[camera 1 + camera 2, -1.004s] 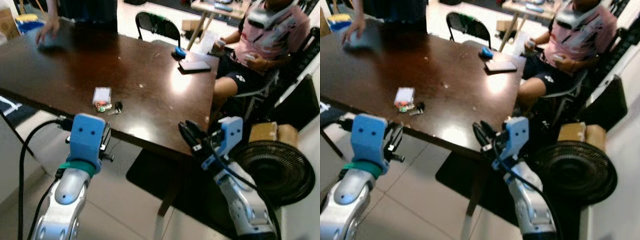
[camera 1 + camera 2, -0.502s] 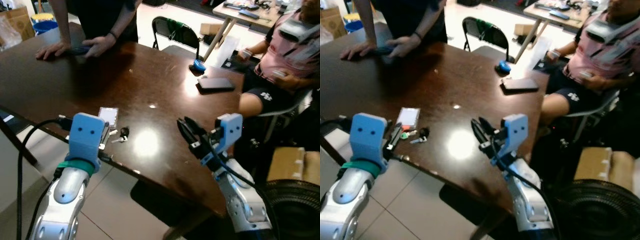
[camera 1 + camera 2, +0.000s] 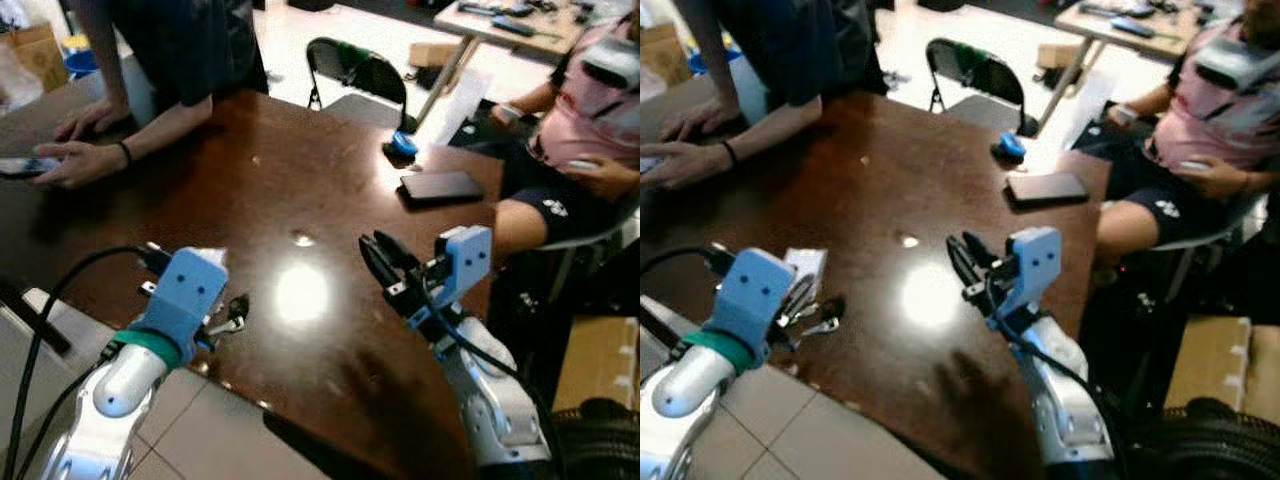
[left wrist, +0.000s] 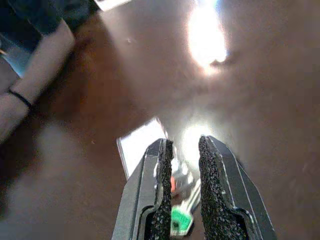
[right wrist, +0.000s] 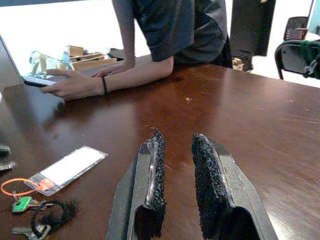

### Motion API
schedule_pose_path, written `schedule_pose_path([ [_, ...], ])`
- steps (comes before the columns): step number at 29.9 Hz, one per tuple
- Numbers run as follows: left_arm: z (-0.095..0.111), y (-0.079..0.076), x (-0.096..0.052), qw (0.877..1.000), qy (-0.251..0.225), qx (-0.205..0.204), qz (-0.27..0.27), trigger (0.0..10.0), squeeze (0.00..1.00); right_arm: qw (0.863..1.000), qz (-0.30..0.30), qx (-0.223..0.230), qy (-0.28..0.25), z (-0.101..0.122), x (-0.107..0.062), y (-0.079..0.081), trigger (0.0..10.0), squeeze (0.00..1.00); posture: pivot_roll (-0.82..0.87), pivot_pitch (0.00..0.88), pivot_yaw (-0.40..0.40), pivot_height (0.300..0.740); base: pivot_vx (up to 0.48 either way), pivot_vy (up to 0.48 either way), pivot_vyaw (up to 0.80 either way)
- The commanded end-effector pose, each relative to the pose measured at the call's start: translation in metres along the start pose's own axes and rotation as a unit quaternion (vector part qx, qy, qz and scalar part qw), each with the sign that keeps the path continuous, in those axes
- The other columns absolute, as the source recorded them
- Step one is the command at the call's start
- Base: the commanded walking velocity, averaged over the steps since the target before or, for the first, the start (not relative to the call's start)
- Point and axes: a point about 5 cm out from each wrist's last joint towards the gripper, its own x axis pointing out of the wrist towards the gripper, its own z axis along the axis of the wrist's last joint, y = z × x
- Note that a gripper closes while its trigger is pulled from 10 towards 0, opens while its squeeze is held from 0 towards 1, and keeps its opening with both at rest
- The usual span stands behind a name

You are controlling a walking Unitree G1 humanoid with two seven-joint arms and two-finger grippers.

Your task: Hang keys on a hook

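Note:
A bunch of keys [image 5: 31,222] with a green tag [image 4: 180,220], an orange loop and a clear card holder [image 5: 67,167] lies near the front left edge of the dark wooden table [image 3: 330,215]. The keys [image 3: 822,312] sit just right of my left wrist's blue block. My left gripper [image 4: 182,142] hovers right over them, its fingers a narrow gap apart, with keys and tag showing through the gap. Farther right, my right gripper [image 5: 176,137] is held above the table, open and holding nothing, pointing across the tabletop toward the far side.
A person leans on the table's far left, hands [image 3: 70,165] on the top. Another person in pink [image 3: 595,110] sits at the right. A phone [image 3: 440,185] and blue mouse [image 3: 403,146] lie at the far right; a folding chair [image 3: 355,70] stands behind.
The whole view has shifted closer to the table. My left gripper now sits over the keys instead of short of the table edge. The standing person's hands have moved.

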Motion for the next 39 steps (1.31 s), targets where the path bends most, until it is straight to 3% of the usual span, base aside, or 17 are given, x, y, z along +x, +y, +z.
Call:
schedule_pose_path([
  [1, -0.003, -0.005, -0.002, 1.0, 0.005, 0.005, -0.016, 10.0, 0.0, 1.0, 0.0, 0.001, 0.004, -0.004, -0.003, 0.001, 10.0, 0.0, 0.09, 0.12, 0.041, 0.74, 0.0, 0.0, 0.0],
  [8, -0.001, -0.011, 0.002, 0.999, 0.002, 0.02, -0.032, 10.0, 0.0, 1.0, 0.003, -0.001, 0.005, -0.003, -0.004, 0.001, 10.0, 0.0, 0.09, 0.121, 0.042, 0.74, 0.0, 0.0, 0.0],
  [12, -0.006, -0.011, 0.006, 0.997, 0.032, 0.04, -0.059, 10.0, 0.0, 1.0, 0.011, -0.016, 0.008, -0.002, -0.003, 0.001, 10.0, 0.0, 0.09, 0.127, 0.045, 0.74, 0.0, 0.0, 0.0],
  [14, -0.013, -0.015, 0.006, 0.991, 0.06, 0.052, -0.106, 10.0, 0.0, 0.999, 0.027, -0.038, 0.017, -0.003, 0.001, 0.003, 10.0, 0.0, 0.09, 0.132, 0.049, 0.74, 0.0, 0.0, 0.0],
  [17, -0.015, -0.017, 0.005, 0.989, 0.067, 0.054, -0.122, 10.0, 0.0, 0.998, 0.034, -0.046, 0.021, -0.004, 0.002, 0.004, 10.0, 0.0, 0.09, 0.132, 0.049, 0.74, 0.0, 0.0, 0.0],
  [19, -0.018, -0.023, 0.009, 0.988, 0.092, 0.019, -0.123, 10.0, 0.0, 0.997, 0.032, -0.056, 0.033, -0.008, 0.006, 0.0, 10.0, 0.0, 0.1, 0.139, 0.047, 0.74, 0.0, 0.0, 0.0],
  [22, -0.019, -0.025, 0.012, 0.988, 0.103, 0.002, -0.118, 10.0, 0.0, 0.997, 0.028, -0.058, 0.037, -0.009, 0.007, -0.002, 10.0, 0.0, 0.1, 0.139, 0.047, 0.74, 0.0, 0.0, 0.0],
  [24, -0.021, -0.038, 0.025, 0.983, 0.127, -0.074, -0.113, 10.0, 0.0, 0.997, 0.023, -0.056, 0.036, -0.009, 0.012, -0.005, 10.0, 0.0, 0.11, 0.147, 0.049, 0.74, 0.0, 0.0, 0.0],
  [25, -0.021, -0.038, 0.025, 0.983, 0.127, -0.074, -0.113, 10.0, 0.0, 0.997, 0.023, -0.056, 0.036, -0.009, 0.012, -0.005, 10.0, 0.0, 0.11, 0.147, 0.049, 0.74, 0.0, 0.0, 0.0],
  [28, -0.015, -0.041, 0.039, 0.974, 0.132, -0.158, -0.093, 10.0, 0.0, 0.998, 0.021, -0.054, 0.033, -0.009, 0.013, -0.006, 10.0, 0.0, 0.1, 0.15, 0.053, 0.74, 0.0, 0.0, 0.0],
  [31, -0.008, -0.035, 0.046, 0.972, 0.122, -0.184, -0.073, 10.0, 0.0, 0.998, 0.015, -0.051, 0.034, -0.01, 0.011, -0.007, 10.0, 0.0, 0.1, 0.153, 0.057, 0.74, 0.0, 0.0, 0.0],
  [39, -0.012, -0.028, 0.051, 0.977, 0.137, -0.157, -0.048, 10.0, 0.0, 0.998, 0.011, -0.049, 0.027, -0.011, 0.01, -0.007, 10.0, 0.0, 0.1, 0.156, 0.064, 0.74, 0.0, 0.0, 0.0],
])
